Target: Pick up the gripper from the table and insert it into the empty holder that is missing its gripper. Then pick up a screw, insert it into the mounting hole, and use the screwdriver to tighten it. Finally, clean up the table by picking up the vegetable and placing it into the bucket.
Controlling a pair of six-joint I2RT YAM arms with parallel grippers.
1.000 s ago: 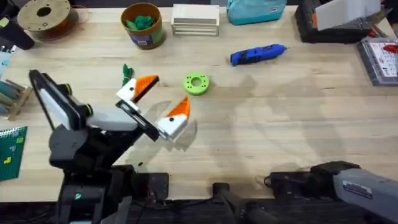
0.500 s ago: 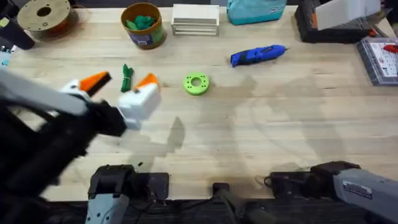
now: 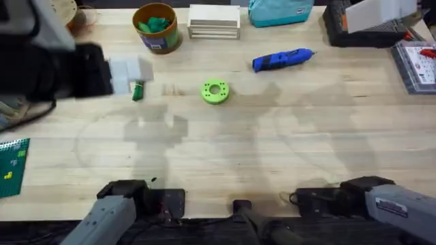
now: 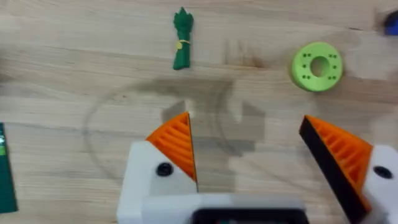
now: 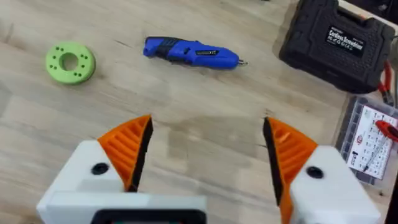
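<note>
The light plank counter (image 3: 272,150) carries everything, and the left arm rises large, dark and blurred over its far left part. The left hand (image 4: 249,158) hangs above bare wood with its orange ribbed fingers (image 4: 176,144) spread wide and nothing between them. The right hand (image 5: 208,152) is likewise spread wide and empty over bare planks. Beyond the right hand lies the blue electric screwdriver (image 5: 189,53), on its side, with a black case (image 5: 336,38) off to one side of it. The yellow-ochre bucket (image 3: 156,28) stands at the far edge of the counter, green stuff showing inside it. The lime-green ring (image 4: 317,65) lies flat ahead of the left hand's fingers, well apart from them. The vegetable (image 4: 181,37), a small dark green bundle, lies on the wood farther out from the left hand, beside the ring but not touching it.
</note>
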